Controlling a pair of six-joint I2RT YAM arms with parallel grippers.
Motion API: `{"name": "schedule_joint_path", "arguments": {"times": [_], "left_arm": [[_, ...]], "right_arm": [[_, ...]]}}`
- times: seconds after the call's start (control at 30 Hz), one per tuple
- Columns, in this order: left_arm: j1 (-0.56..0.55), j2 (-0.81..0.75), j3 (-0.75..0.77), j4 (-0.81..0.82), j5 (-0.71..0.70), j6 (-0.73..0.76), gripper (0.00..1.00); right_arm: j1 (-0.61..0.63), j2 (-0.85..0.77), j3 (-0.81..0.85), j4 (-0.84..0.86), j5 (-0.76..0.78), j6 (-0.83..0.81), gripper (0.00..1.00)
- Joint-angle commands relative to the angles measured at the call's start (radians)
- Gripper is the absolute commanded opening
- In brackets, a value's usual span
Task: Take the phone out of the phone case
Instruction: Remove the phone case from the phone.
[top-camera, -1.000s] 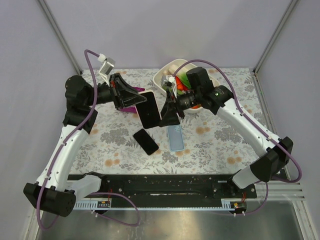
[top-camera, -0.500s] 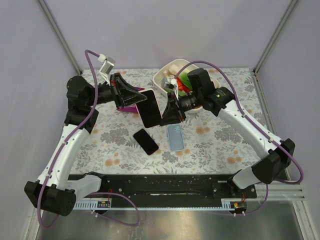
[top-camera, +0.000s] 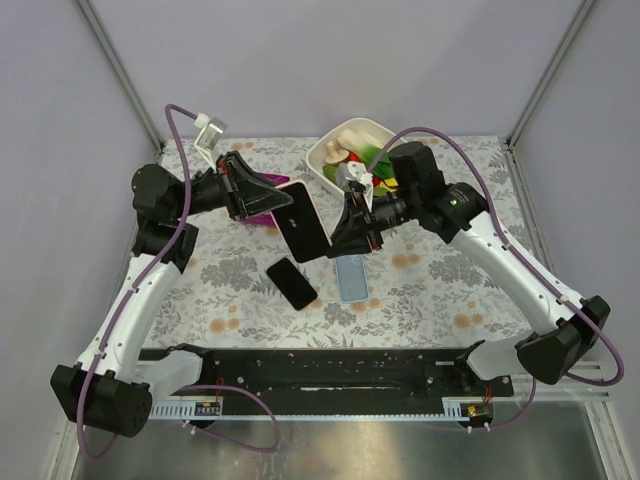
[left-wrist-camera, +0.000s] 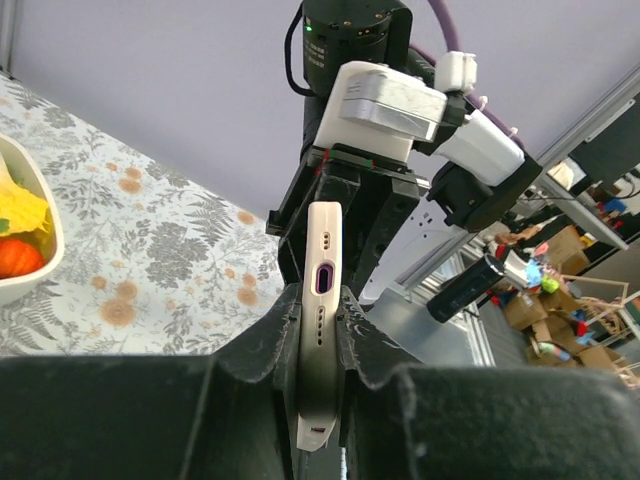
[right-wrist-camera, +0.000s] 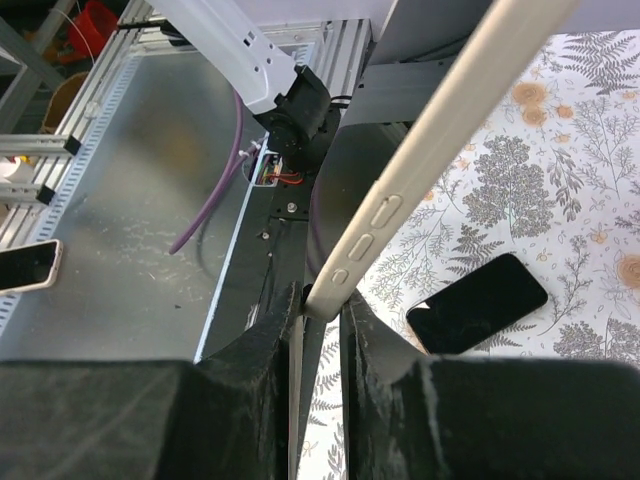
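While both my arms meet above the middle of the table (top-camera: 440, 285), cased phone (top-camera: 303, 225): held in the air between them, dark screen showing, cream case on it.
Left gripper (top-camera: 283, 203): closed on the cased phone's upper left end, as the top view has it.
Left wrist view: the cased phone (left-wrist-camera: 320, 300) stands edge-on, port end up, pinched between my fingers (left-wrist-camera: 268, 345); the other arm's wrist is right behind it.
Right gripper (top-camera: 338, 240): jaws clamped on the lower right corner of the cased phone.
Right wrist view: the case's button side (right-wrist-camera: 400, 190) runs on a slant from between my fingers (right-wrist-camera: 265, 350) to the upper right of the frame.
Black phone (top-camera: 292, 283): flat on the table, below the held one, screen up, apart from both grippers.
Light blue slab (top-camera: 350, 277): flat just right of the black phone; phone or empty case, I cannot tell.
White bowl (top-camera: 318, 158): at the top middle, holding coloured toys.
Purple object (top-camera: 262, 216): on the table under my left gripper, mostly hidden.
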Motion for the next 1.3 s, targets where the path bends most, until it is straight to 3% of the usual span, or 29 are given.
{"name": "schedule_joint_path", "arguments": {"times": [0.0, 0.4, 0.63, 0.67, 0.83, 0.97, 1.07, 1.27], "left_arm": [[0.070, -0.002, -0.027, 0.090, -0.085, -0.097, 0.00], [0.072, -0.025, -0.051, -0.062, -0.148, -0.016, 0.00], [0.070, -0.037, -0.071, -0.082, -0.163, 0.001, 0.00], [0.070, -0.037, -0.062, -0.088, -0.157, 0.007, 0.00], [0.070, -0.042, -0.010, -0.091, -0.096, 0.043, 0.00], [0.070, -0.057, 0.019, -0.070, -0.022, 0.063, 0.00], [0.070, -0.065, 0.027, -0.036, 0.017, 0.053, 0.00], [0.069, -0.074, 0.062, -0.057, 0.057, 0.093, 0.00]], "right_arm": [[0.033, -0.088, 0.074, -0.193, -0.101, -0.185, 0.00], [0.126, -0.082, 0.206, -0.442, -0.125, -0.372, 0.00], [0.137, -0.074, 0.223, -0.415, -0.087, -0.319, 0.00], [0.136, -0.079, 0.202, -0.372, -0.057, -0.276, 0.02], [0.128, -0.090, 0.074, -0.104, 0.240, 0.009, 0.41], [0.117, -0.062, 0.066, -0.039, 0.356, 0.094, 0.68], [0.111, -0.029, 0.094, -0.048, 0.344, 0.134, 0.77], [0.103, 0.022, 0.117, -0.043, 0.330, 0.183, 0.78]]}}
